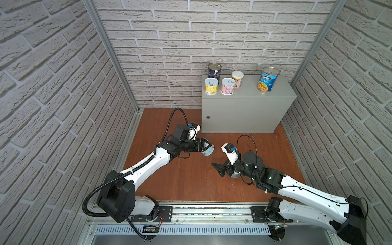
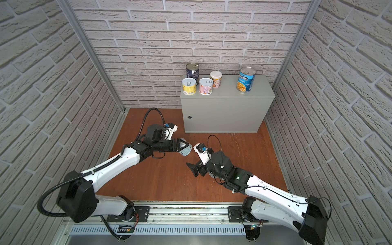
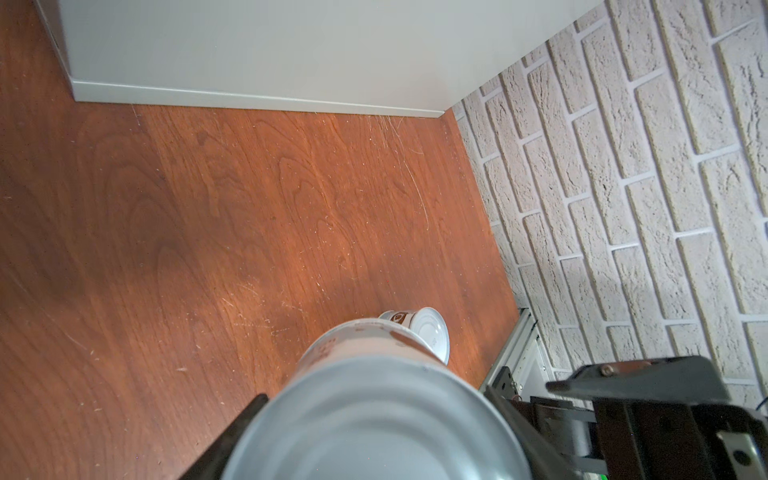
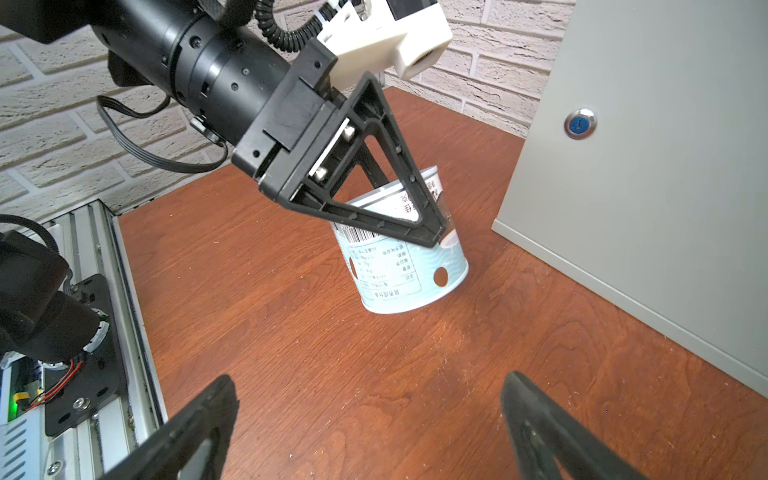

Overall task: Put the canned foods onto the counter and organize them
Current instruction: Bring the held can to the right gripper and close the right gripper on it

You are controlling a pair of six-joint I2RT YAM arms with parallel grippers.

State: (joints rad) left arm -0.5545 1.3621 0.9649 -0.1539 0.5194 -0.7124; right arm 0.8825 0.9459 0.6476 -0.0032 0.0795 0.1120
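My left gripper (image 1: 209,147) is shut on a pale teal can (image 4: 399,266), holding it tilted low over the wooden floor in front of the counter (image 1: 248,110); its metal end shows at the bottom middle of the left wrist view (image 3: 365,419). My right gripper (image 4: 370,384) stands open over bare floor, a short way from that can (image 1: 209,152). Another short can (image 3: 432,332) rests on the floor, mostly hidden under the right wrist in both top views. On the counter top stand a dark navy can (image 1: 214,71), a yellow can (image 1: 211,86), a pink can (image 1: 227,86), a peach can (image 1: 237,79) and the blue Progresso can (image 1: 268,79).
Brick-pattern walls (image 1: 63,84) close in the floor on three sides. A metal rail (image 1: 212,212) carrying both arm bases runs along the front. The counter stands in the back right corner, its round lock (image 4: 579,123) facing the arms.
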